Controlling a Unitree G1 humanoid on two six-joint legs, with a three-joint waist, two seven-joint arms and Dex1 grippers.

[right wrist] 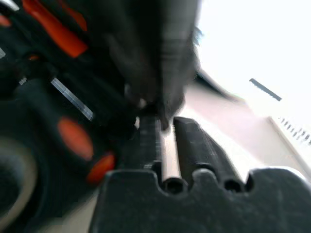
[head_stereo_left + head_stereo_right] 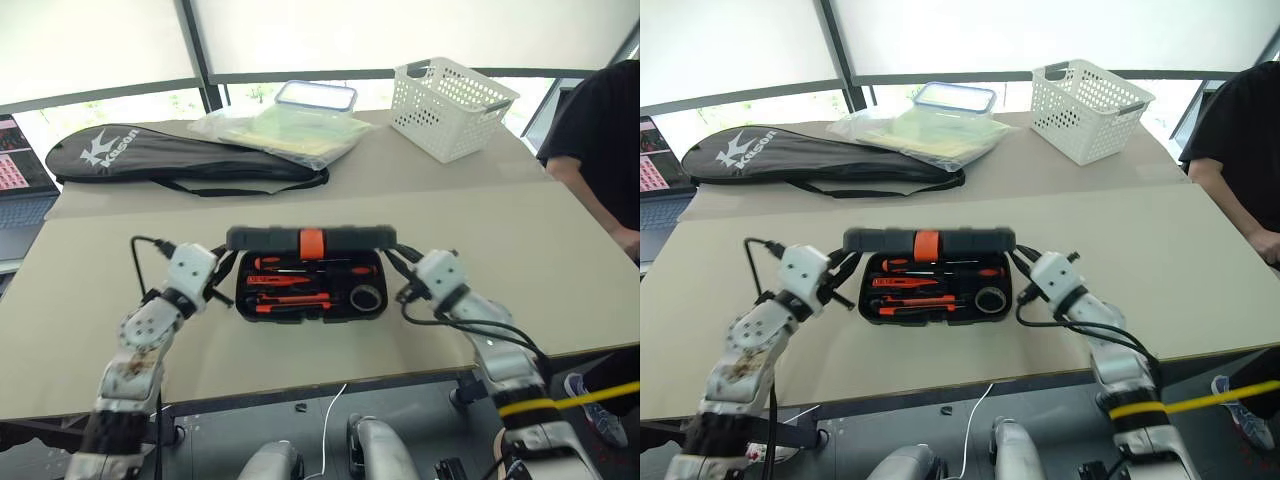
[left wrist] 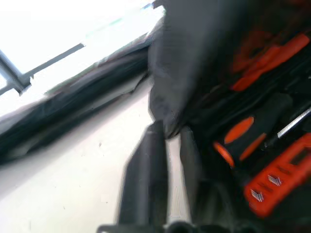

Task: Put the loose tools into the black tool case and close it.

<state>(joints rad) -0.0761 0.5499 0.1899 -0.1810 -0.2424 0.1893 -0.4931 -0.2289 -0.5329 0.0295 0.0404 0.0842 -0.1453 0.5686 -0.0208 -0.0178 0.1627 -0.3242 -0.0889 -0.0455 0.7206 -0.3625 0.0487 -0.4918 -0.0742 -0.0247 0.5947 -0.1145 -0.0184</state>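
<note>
The black tool case (image 2: 310,312) lies in the middle of the table, with its lid (image 2: 260,238) tilted forward over the base and blurred; an orange latch (image 2: 311,241) sits on the lid's front edge. Inside lie orange-and-black screwdrivers (image 2: 300,266), a utility knife (image 2: 285,301) and a black tape roll (image 2: 367,297). My left gripper (image 2: 226,268) is at the case's left end and my right gripper (image 2: 398,268) at its right end. Each one's fingers (image 3: 150,165) (image 1: 192,141) stand slightly apart, with the lid's edge held between the tips.
A long black racket bag (image 2: 180,155) lies at the back left, beside a clear bag with a lidded box (image 2: 290,125). A white basket (image 2: 452,95) stands at the back right. A person in black (image 2: 600,130) stands at the table's right side. A laptop (image 2: 15,185) sits far left.
</note>
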